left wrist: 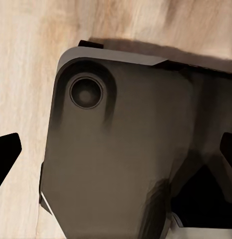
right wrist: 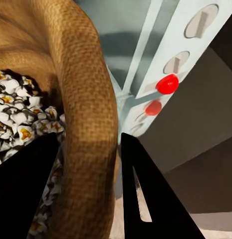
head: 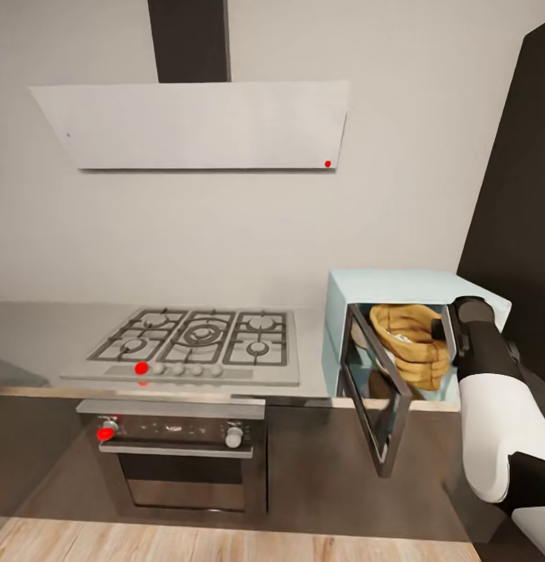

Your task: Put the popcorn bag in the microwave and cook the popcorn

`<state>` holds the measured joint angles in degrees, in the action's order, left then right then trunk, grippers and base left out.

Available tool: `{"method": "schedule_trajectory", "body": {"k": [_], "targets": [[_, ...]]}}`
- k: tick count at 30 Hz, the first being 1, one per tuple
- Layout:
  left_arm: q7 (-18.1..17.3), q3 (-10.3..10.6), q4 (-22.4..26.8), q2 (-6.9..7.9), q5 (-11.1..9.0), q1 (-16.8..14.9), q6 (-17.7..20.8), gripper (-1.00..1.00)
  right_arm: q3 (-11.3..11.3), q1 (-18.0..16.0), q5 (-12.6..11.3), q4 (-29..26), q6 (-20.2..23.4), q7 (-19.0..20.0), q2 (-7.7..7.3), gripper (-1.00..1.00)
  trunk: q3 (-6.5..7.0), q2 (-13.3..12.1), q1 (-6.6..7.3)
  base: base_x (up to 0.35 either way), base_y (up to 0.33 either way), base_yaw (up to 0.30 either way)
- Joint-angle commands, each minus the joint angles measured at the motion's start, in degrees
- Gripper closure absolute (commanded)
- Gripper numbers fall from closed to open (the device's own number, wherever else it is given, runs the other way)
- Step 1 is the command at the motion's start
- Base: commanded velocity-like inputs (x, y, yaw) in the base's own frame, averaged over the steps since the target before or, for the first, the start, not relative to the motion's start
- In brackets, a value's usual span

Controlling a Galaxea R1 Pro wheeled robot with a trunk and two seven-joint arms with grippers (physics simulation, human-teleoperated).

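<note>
Bag [head: 409, 343] inside microwave [head: 382, 290], lower right; door [head: 378, 390] open. Popcorn [right wrist: 18, 114] popped. Right jaws grasping bag rim. Left jaws: open, empty. Remaining: release.

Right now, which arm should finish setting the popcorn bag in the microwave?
Right. Its pincer straddles the popcorn bag rim inside the open microwave; the left wrist camera faces floor and the robot's base.

I note a tan-orange woven popcorn bag [right wrist: 81, 99], white popcorn [right wrist: 21, 114] flecked yellow, a pale blue microwave [head: 397, 285], apparently grey worktop [head: 38, 336], black claw fingers [right wrist: 145, 199].
</note>
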<state>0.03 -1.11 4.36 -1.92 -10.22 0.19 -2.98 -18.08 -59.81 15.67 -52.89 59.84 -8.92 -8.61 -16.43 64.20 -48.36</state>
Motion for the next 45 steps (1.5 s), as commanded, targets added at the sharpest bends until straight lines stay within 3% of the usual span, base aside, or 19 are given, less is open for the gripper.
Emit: {"method": "schedule_trajectory", "body": {"k": [1, 18, 45], "targets": [[0.0, 0.0, 0.0, -0.01, -0.3, 0.0, -0.1, -1.0, 0.2, -1.0, 0.1, -0.8, 0.2, -0.2, 0.0, 1.0, -0.06, 0.0, -0.04, 0.187, 0.0, 0.0], [0.0, 0.0, 0.0, -0.01, -0.3, 0.0, -0.1, -1.0, 0.2, -1.0, 0.0, -0.6, 0.2, -0.2, 0.08, 1.0, -0.06, 0.0, -0.04, 0.183, 0.0, 0.0], [0.0, 0.0, 0.1, -0.01, -0.3, 0.0, -0.1, -1.0, 0.2, -1.0, 0.0, -0.2, 0.2, -0.2, 0.08, 1.0, -0.06, 0.0, -0.04, 0.055, 0.0, 0.0]]}}
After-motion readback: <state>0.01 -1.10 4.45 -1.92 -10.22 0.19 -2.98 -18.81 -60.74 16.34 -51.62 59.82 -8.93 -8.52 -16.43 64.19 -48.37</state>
